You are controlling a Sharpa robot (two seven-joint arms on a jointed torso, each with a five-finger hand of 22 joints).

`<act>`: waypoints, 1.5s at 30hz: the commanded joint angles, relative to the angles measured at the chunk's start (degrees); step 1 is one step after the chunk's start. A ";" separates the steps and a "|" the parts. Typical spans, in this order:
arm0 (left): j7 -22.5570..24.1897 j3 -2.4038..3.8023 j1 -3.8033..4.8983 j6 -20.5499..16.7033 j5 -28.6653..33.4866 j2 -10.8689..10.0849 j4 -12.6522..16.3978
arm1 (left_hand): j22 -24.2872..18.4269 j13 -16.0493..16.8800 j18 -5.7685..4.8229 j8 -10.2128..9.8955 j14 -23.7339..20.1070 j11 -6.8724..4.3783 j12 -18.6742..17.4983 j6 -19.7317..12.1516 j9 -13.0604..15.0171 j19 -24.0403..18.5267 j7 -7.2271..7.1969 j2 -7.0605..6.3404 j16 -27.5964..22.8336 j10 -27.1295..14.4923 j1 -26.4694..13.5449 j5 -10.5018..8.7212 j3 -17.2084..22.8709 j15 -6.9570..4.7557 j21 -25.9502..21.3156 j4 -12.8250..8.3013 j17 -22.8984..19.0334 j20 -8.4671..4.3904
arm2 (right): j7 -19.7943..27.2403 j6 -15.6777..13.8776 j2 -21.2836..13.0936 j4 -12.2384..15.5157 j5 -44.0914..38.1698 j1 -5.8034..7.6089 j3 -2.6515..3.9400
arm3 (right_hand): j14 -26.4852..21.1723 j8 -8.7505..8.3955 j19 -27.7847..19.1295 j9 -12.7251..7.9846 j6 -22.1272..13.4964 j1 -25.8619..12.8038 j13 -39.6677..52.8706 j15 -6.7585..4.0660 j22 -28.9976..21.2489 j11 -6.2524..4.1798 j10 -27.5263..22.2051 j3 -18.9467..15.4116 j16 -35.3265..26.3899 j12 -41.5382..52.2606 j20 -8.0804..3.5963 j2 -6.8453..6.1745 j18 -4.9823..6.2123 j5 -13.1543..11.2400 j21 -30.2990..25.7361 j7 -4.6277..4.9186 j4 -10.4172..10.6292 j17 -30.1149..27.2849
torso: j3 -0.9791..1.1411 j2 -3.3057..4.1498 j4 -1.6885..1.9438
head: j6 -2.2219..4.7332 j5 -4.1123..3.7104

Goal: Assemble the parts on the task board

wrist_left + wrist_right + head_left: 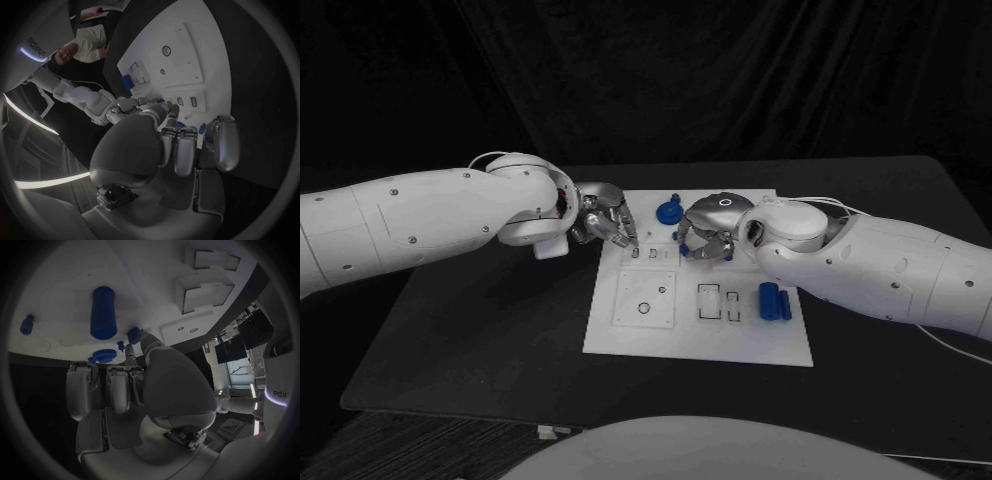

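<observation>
The white task board point(697, 320) lies in the middle of the table. My left hand point(606, 226) hovers over the board's far left corner, its fingers point(178, 150) curled. My right hand point(704, 232) is over the far middle of the board, and its fingertips point(139, 340) are closing on a small blue part point(133, 334). A blue cylinder point(769, 300) lies on the board's right side with a thinner blue piece point(786, 305) beside it. A blue disc point(102, 355) and a blue peg point(674, 203) sit near the far edge.
Two recessed slots point(720, 301) and a square plate with a round hole point(645, 299) occupy the near half of the board. The black table point(473, 340) extends around the board on all sides. Both white arms cross above the table's far half.
</observation>
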 commanded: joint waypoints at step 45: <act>-0.74 0.04 0.08 3.79 0.18 0.44 -0.37 | 10.53 11.42 1.27 0.49 5.95 0.34 -0.80 -0.54 -0.30 -1.02 0.17 1.24 0.15 2.96 -0.01 0.44 -0.15 0.45 -1.12 1.03 15.10 -0.02 | 1.71 -11.44 -1.53 5.06 -3.55 -0.41 0.04 | 5.12 3.12 2.37 3.00 5.69 0.24 10.02 0.09 12.81 0.00 3.41 -0.17 -0.36 -0.37 0.08 -0.19 0.80 0.36 -0.85 -0.06 -0.93 11.65 | 0.02 -0.02 0.00 | 0.00 0.68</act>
